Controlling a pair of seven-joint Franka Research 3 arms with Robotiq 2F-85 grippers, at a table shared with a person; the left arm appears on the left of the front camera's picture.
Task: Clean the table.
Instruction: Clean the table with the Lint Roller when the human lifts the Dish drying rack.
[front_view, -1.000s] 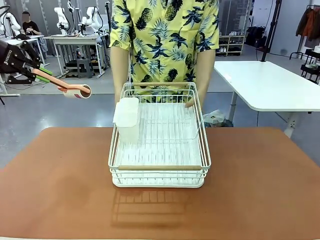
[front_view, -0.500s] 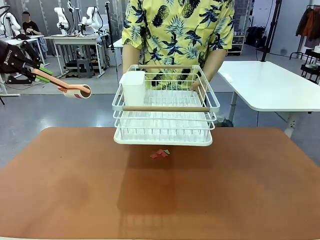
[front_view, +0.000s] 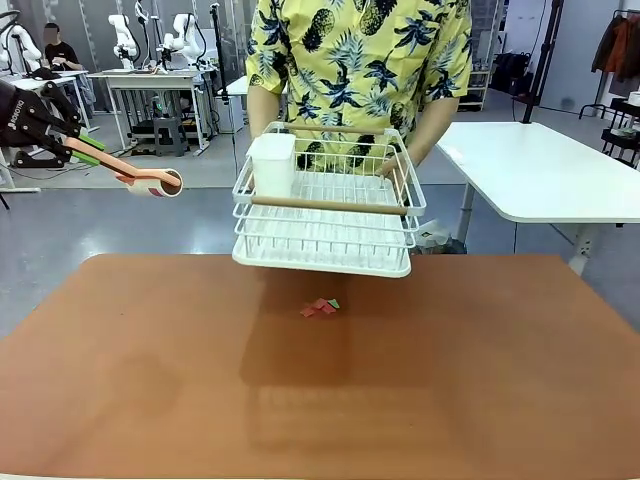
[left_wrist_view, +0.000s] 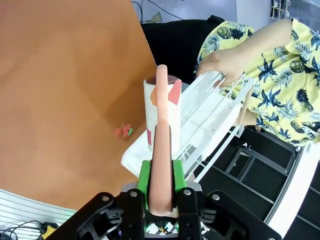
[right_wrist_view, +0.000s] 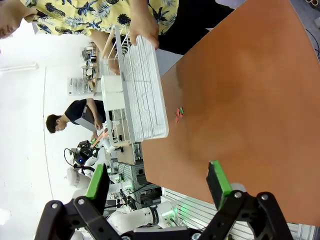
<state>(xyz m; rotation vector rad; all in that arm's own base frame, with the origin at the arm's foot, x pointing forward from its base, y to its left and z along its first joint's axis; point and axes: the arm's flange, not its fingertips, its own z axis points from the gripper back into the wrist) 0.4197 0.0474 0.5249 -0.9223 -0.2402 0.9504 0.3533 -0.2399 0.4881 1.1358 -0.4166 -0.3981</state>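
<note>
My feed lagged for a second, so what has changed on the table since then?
The person lifted the dish rack off the table and holds it up, uncovering small red and green scraps. The left gripper stayed put beyond the table's left edge, clamped on the lint roller.

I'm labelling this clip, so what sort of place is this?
Likely a robotics lab: the left gripper holds a roller near the table, and white workbenches stand on a bare grey floor behind.
</note>
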